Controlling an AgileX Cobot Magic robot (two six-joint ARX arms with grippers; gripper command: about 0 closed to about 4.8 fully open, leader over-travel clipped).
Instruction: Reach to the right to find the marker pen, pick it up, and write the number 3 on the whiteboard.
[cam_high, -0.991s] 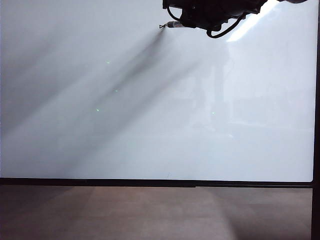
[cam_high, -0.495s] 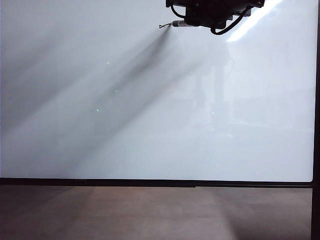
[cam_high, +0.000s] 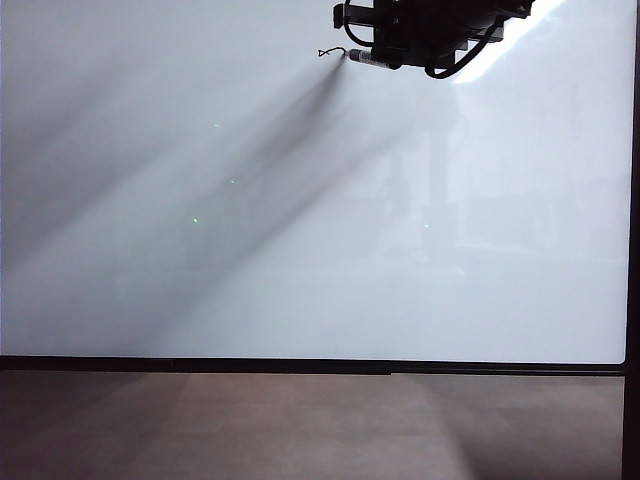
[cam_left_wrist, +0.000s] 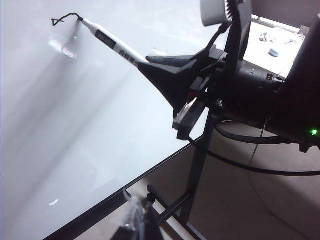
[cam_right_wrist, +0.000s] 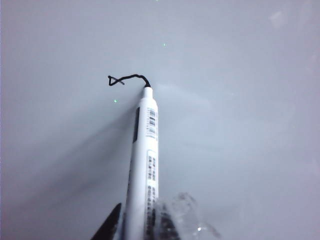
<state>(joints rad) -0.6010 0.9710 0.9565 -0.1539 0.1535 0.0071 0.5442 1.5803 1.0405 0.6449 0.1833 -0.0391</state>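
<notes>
- The right gripper (cam_left_wrist: 192, 95), at the top of the whiteboard (cam_high: 300, 250) in the exterior view, has its fingers closed on the pen (cam_right_wrist: 144, 165).
- The pen tip touches the board at the end of a short black stroke (cam_right_wrist: 125, 78), part of the 3.
- The left gripper (cam_left_wrist: 137, 222) shows only as a blurred edge by the board's lower frame; its fingers cannot be made out.

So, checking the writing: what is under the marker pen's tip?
Under the white marker pen, shut in the right hand, lies a wobbly black stroke on the glossy whiteboard; ink beneath the tip is covered.
</notes>
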